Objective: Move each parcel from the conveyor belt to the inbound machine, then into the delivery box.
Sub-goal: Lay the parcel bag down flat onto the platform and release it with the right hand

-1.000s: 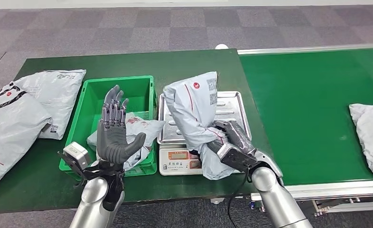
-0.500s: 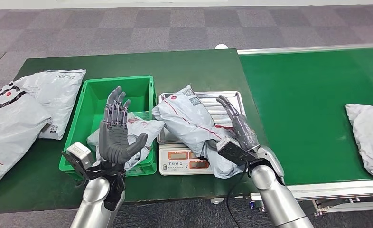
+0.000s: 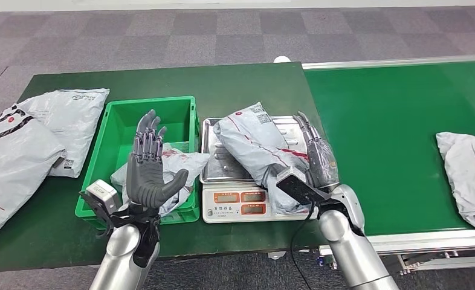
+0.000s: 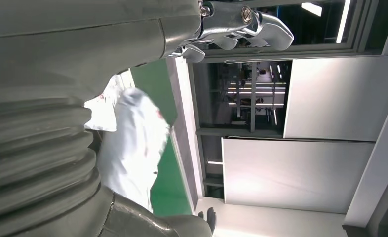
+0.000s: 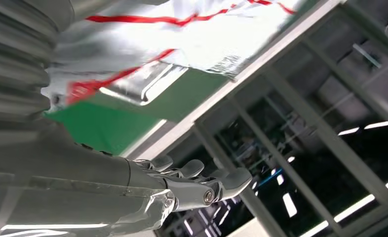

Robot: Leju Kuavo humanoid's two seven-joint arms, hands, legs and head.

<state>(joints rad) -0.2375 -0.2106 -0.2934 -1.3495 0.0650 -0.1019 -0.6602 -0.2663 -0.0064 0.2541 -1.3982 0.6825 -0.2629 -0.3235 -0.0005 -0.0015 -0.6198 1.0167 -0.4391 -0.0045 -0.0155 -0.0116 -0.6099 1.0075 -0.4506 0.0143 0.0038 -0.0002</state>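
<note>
Belt parcel (image 3: 469, 175) cut off by right edge

A grey poly-mailer parcel (image 3: 256, 148) with red stripe lies flat on the scale's tray (image 3: 211, 172), seemingly touching the right hand (image 3: 316, 160).

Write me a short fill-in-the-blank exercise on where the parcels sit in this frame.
1. The parcel beside the right hand lies on the metal tray of the ____.
2. The green crate holds ____ parcel.
3. The left hand, raised over the crate, holds ____.
4. One more parcel waits on the green ____ at the robot's right.

Missing words: scale; one; nothing; conveyor belt
</note>
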